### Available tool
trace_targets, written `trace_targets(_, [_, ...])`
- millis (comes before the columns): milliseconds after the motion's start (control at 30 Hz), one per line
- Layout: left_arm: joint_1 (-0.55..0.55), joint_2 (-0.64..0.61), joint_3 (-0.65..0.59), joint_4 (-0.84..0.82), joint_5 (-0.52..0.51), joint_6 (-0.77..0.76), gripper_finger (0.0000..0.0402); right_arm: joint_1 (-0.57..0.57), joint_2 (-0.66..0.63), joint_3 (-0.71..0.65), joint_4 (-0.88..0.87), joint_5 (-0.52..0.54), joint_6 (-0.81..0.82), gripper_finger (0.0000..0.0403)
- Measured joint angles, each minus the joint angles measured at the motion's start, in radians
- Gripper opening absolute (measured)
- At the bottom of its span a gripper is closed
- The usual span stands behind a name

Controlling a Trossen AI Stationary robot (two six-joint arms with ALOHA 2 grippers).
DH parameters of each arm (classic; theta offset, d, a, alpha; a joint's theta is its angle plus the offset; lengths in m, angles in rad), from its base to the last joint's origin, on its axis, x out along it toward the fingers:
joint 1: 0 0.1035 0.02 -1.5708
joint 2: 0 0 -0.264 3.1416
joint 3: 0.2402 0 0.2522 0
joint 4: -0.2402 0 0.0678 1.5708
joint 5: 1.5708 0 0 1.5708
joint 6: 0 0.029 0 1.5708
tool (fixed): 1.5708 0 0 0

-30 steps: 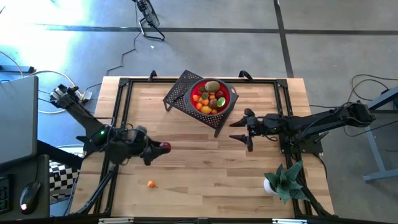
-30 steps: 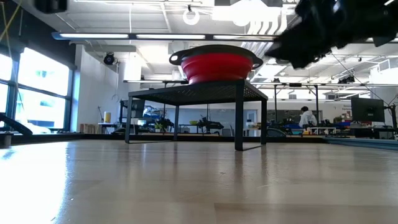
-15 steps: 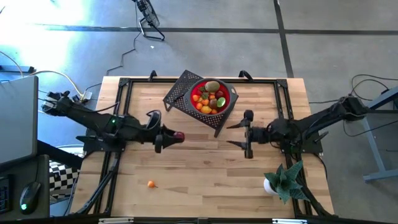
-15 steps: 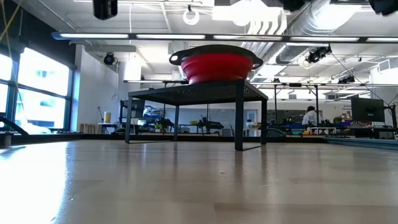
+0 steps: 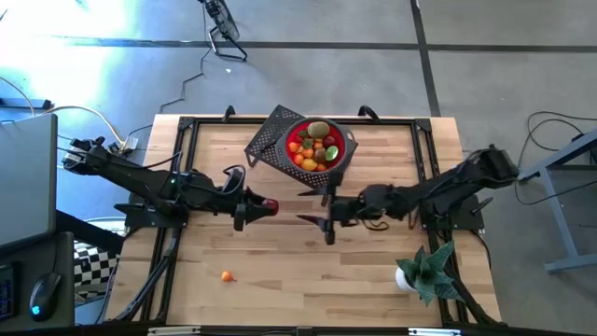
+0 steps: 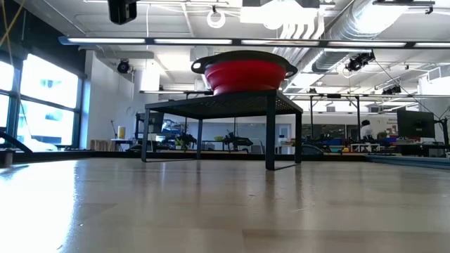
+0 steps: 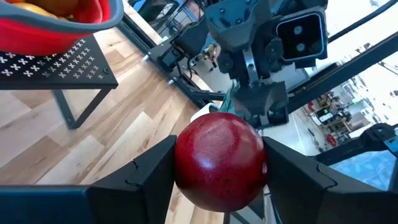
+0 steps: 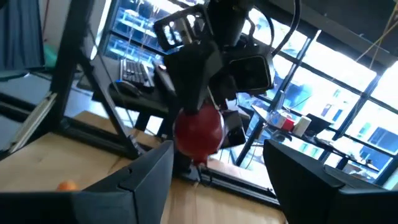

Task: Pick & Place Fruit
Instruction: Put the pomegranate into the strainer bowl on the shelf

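A dark red fruit (image 7: pixel 221 162) is up in the air over the table's middle left, with my left gripper (image 5: pixel 261 206) shut on it. My right gripper (image 5: pixel 310 206) stands open just to the fruit's right, its fingers pointing at it with a gap between. The red bowl (image 5: pixel 318 145), holding several small fruits, sits on a black mesh stand (image 5: pixel 270 138) at the far middle. One orange fruit (image 5: pixel 226 275) lies on the table near the front left. My left gripper pinches the dark red fruit between its two fingers, one on each opposite side (image 7: pixel 183 165). The fingers (image 7: pixel 146 177) lie level and come from the table's left. The fruit is lifted clear of the table and sticks out past the fingertips.
A spiky green plant in a white pot (image 5: pixel 422 271) stands at the near right corner. A black frame (image 5: pixel 187 126) runs round the tabletop. Bare wood lies between the stand and the near edge.
My left gripper has swung toward the table's right and a little toward the far edge, carrying the dark red fruit, then kept still. My right gripper has travelled toward the table's left edge, rolling as it went, and now faces the fruit.
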Motion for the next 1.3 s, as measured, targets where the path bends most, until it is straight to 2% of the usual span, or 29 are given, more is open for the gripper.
trace_targets(167, [0.0, 0.0, 0.0, -0.001, 0.0, 0.017, 0.0213, -0.008, 0.106, 0.086, 0.017, -0.002, -0.006, 0.0271])
trace_targets(467, [0.0, 0.0, 0.0, -0.001, 0.017, 0.017, 0.0213, -0.008, 0.217, 0.191, 0.018, -0.013, -0.006, 0.0358])
trace_targets(633, [0.0, 0.0, 0.0, -0.001, 0.017, 0.017, 0.0213, -0.022, 0.257, 0.244, 0.019, -0.054, -0.005, 0.0381])
trace_targets(800, [0.0, 0.0, 0.0, -0.002, 0.017, 0.017, 0.0213, -0.039, 0.294, 0.284, 0.017, -0.134, 0.012, 0.0376])
trace_targets(1033, [0.0, 0.0, 0.0, -0.004, 0.017, 0.017, 0.0213, -0.054, 0.315, 0.302, -0.014, -0.164, 0.033, 0.0358])
trace_targets(1300, [-0.001, 0.0, 0.0, -0.009, 0.019, 0.017, 0.0213, -0.057, 0.315, 0.302, -0.016, -0.167, 0.033, 0.0306])
